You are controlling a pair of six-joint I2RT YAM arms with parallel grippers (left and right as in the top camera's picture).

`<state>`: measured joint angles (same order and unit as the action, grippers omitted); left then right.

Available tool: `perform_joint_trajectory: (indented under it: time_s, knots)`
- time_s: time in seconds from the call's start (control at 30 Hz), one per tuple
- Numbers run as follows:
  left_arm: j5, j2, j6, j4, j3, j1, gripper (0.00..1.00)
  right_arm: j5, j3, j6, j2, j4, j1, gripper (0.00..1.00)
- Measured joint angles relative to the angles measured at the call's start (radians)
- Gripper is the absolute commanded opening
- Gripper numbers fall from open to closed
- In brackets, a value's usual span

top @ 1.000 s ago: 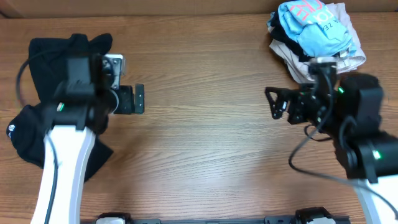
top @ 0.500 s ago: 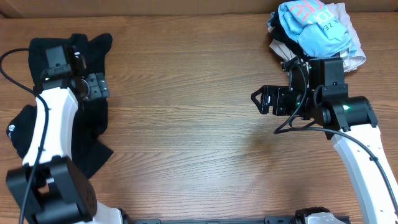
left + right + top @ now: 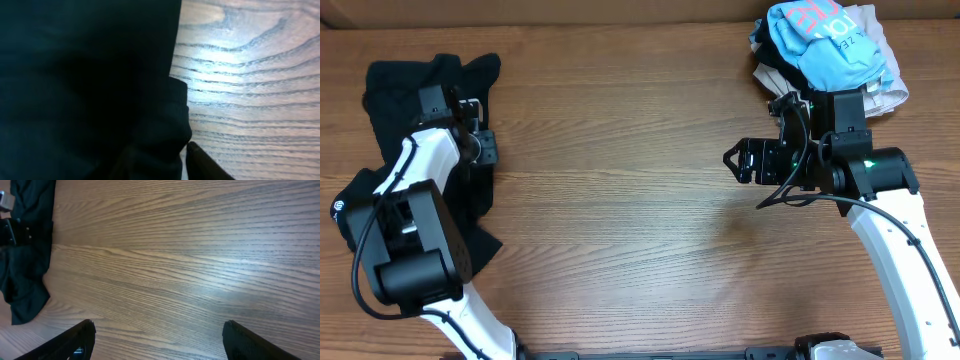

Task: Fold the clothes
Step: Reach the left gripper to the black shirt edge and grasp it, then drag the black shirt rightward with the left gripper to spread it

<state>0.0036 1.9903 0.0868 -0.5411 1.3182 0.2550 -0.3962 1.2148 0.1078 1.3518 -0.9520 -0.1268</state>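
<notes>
The clothes, a black shirt (image 3: 400,90), lie crumpled along the left side of the table, with a small round white label (image 3: 338,208) at the near left. My left gripper (image 3: 485,148) sits at the shirt's right edge. In the left wrist view black fabric (image 3: 85,85) fills the left half, and a bunched hem presses against the one fingertip (image 3: 197,156) that shows; the other finger is hidden in the cloth. My right gripper (image 3: 735,160) hovers over bare wood right of centre. Its jaws stand wide open with nothing between them (image 3: 157,340).
A pile of other garments sits at the back right: a light blue one with pink letters (image 3: 825,40) on top of white and beige ones (image 3: 880,90). The right arm's body stands just in front of that pile.
My left gripper has moved from the open wood back to the shirt's right edge and narrowed its jaws onto the fabric. The right gripper has shifted left and narrowed slightly.
</notes>
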Motion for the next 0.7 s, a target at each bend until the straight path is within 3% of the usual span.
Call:
perform_joint_trajectory:
  time_s: [0.17,0.4,0.43,0.53,0.7]
  knots:
    - [0.004,0.022,0.000,0.027,0.000,0.000,0.28,0.000,0.000,0.000,0.000,-0.001,0.000,0.85]
    - [0.003,0.045,-0.001,0.061,0.000,-0.013,0.31,0.000,0.000,0.000,0.000,-0.002,0.000,0.84]
    - [0.000,0.050,-0.001,0.063,0.001,-0.018,0.28,0.000,0.000,0.000,0.000,-0.002,0.000,0.84]
    - [-0.008,0.057,0.001,0.067,0.008,-0.024,0.04,0.000,0.000,0.000,0.000,-0.002,0.000,0.83]
    - [0.004,0.064,0.002,0.036,0.026,-0.027,0.04,0.001,0.000,0.000,0.000,-0.008,0.000,0.80]
